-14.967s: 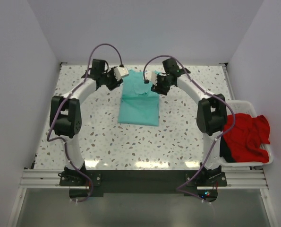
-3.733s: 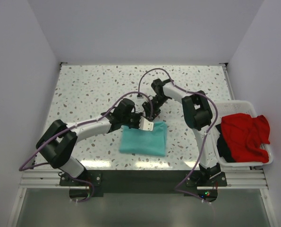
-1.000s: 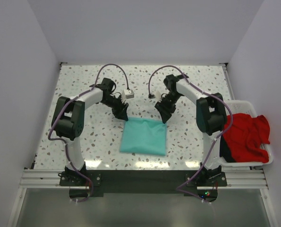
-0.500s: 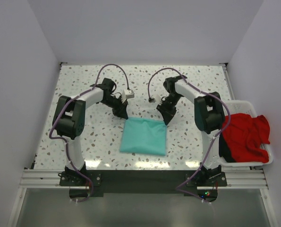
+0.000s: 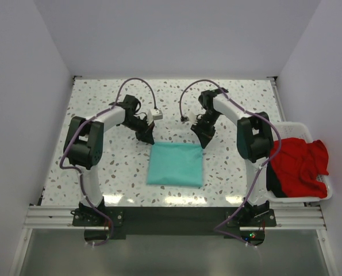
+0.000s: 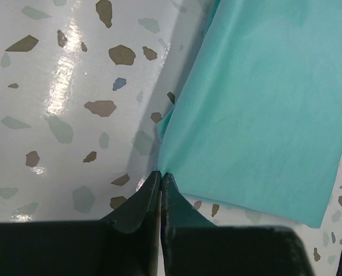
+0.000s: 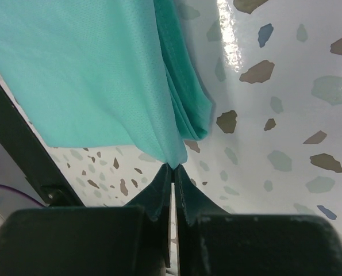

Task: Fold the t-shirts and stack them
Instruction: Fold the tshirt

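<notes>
On the speckled table (image 5: 102, 167), between the two arms: a teal t-shirt (image 5: 175, 165) folded into a flat, smooth rectangle
Its far edge lies toward the grippers and its near edge toward the arm bases. The overhead view alone takes in a red t-shirt (image 5: 300, 163), crumpled and spilling over the rim of a white basket (image 5: 327, 194) at the table's right edge, well apart from the teal one. The wrist views alone show the stacked layers along the fold and each far corner drawn to a point. The left gripper (image 6: 160, 174) is clenched, fingers pressed together, pinching the teal t-shirt's far left corner. The right gripper (image 7: 173, 168) is likewise clamped tight on the far right corner, where the top layer tapers into its tips
</notes>
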### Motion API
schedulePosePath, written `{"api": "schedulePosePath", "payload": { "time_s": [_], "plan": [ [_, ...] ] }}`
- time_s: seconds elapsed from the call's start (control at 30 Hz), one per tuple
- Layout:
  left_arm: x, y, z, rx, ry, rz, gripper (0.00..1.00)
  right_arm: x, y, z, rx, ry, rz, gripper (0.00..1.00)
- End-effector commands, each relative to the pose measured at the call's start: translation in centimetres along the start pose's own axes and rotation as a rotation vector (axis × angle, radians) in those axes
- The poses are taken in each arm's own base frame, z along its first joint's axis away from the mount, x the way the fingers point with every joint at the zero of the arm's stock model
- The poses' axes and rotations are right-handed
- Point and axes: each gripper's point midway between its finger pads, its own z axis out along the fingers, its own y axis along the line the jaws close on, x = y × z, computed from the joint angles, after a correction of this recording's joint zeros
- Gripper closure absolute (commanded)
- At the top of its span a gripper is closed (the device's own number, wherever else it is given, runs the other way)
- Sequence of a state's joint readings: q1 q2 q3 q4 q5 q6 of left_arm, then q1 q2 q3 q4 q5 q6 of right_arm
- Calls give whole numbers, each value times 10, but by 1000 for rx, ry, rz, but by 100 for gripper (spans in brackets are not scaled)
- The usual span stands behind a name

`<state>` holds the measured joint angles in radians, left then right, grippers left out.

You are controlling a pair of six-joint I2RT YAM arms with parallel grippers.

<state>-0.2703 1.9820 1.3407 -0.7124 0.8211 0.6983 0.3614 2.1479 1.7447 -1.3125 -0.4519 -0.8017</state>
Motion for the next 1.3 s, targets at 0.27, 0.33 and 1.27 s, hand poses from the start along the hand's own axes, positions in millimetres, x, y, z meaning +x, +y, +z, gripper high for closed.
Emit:
{"api": "schedulePosePath", "payload": {
  "time_s": [0.27, 0.33, 1.27],
  "plan": [
    [4, 47, -6, -181, 27, -8, 100, -15, -40, 8, 138, -16, 79, 100],
    [5, 49, -6, -188, 27, -11, 100, -18, -47, 7, 173, -28, 92, 100],
    [-38, -163, -21, 262, -331, -473, 0, -86, 172, -13, -425, -533, 510, 1]
  ]
}}
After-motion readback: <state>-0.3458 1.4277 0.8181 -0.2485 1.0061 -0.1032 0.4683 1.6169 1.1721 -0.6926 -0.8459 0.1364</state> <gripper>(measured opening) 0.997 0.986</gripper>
